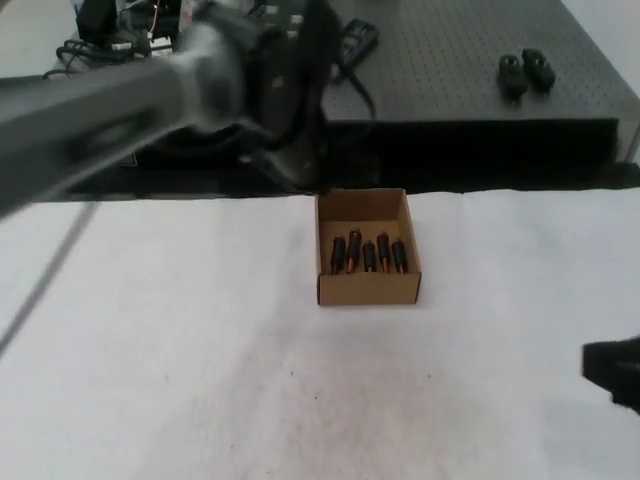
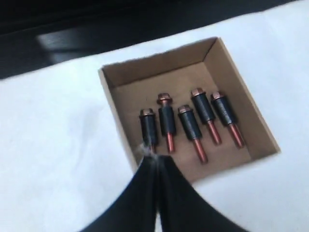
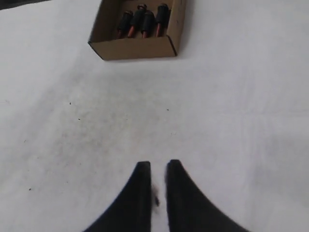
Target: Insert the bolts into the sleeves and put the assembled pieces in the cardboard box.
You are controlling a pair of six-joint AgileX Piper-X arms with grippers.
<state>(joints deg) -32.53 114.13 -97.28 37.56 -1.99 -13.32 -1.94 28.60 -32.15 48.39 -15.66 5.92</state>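
High view: a small open brown cardboard box (image 1: 368, 288) sits on a white cloth-covered bench (image 1: 200, 380), and inside it 5 copper-coloured bolts in black sleeves (image 1: 369, 254) lie side by side. The grey left arm (image 1: 200, 60) hangs above the box's far edge. Left wrist view: the left gripper (image 2: 155, 162) hovers over the box's near wall with its 2 black fingers pressed together, grasping nothing, and all 5 pieces lie flat on the box floor, each bolt seated through its sleeve. Right wrist view: the right gripper (image 3: 158, 169) is low over the cloth, well apart from the box, its fingers a narrow gap apart and holding nothing. Every bolt and sleeve seen is joined and boxed, so the task looks finished or nearly so.
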